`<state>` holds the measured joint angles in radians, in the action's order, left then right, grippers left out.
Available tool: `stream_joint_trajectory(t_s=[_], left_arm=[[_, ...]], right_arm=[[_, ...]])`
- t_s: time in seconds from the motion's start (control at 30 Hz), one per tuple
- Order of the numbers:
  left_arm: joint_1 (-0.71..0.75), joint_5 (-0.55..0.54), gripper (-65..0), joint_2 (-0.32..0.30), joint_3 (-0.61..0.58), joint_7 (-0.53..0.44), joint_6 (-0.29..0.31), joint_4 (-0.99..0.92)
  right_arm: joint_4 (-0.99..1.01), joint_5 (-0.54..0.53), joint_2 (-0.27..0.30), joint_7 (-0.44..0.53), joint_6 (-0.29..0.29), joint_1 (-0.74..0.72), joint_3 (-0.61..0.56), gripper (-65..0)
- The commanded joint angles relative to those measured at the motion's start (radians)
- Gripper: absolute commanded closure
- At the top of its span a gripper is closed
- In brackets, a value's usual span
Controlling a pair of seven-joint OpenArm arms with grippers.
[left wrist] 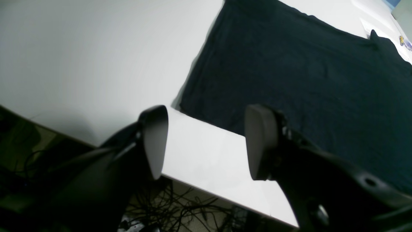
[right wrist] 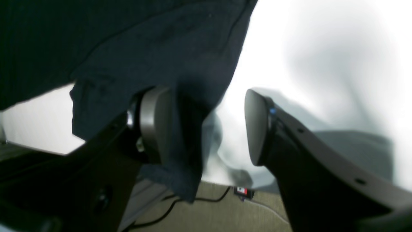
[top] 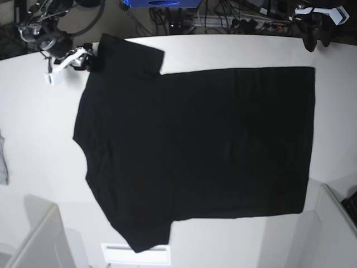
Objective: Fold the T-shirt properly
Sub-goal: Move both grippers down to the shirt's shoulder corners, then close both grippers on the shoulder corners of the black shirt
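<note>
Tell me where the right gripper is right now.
In the base view, the right gripper is at the table's far left edge, open beside the black T-shirt's sleeve.

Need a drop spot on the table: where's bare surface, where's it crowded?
Bare: table between the T-shirt collar and the grey scrap; also the strip past the hem. Crowded: centre under the shirt, and the sleeve corner by the right gripper.

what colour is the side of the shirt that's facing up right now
Plain black, no print showing on the shirt. Clearest in the base view.
</note>
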<state>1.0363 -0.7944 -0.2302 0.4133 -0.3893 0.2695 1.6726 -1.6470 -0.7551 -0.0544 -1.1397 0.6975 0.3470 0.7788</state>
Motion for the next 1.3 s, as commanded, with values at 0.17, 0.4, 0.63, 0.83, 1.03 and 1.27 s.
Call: stream_joint_trajectory(t_s=[0.17, 0.4, 0.63, 0.83, 1.03, 1.27], left_arm=[[-0.012, -0.010, -36.0, -0.007, 0.009, 0.008, 0.007, 0.005], [-0.090, -0.152, -36.0, -0.001, 0.157, 0.264, 0.041, -0.009], [-0.228, -0.196, -35.9, 0.016, 0.329, 0.606, 0.164, -0.078], [-0.325, -0.194, -35.9, 0.032, 0.410, 0.768, 0.165, -0.141], [-0.391, -0.090, -35.9, 0.032, 0.407, 0.783, 0.165, -0.142], [-0.456, -0.047, -35.9, 0.039, 0.338, 0.783, 0.165, -0.208]], right_arm=[[-0.002, 0.033, 0.001, -0.059, 0.001, 0.010, -0.065, -33.6], [0.008, 0.036, 0.001, -0.049, 0.001, 0.022, -0.115, -33.5], [0.008, 0.038, 0.001, -0.024, 0.001, 0.034, -0.118, -22.5], [0.008, 0.038, 0.001, -0.030, 0.001, 0.031, -0.118, 0.0], [0.008, 0.038, 0.003, -0.033, 0.001, 0.030, -0.118, 0.0], [0.008, 0.038, 0.003, -0.033, 0.001, 0.031, -0.118, 0.0]])
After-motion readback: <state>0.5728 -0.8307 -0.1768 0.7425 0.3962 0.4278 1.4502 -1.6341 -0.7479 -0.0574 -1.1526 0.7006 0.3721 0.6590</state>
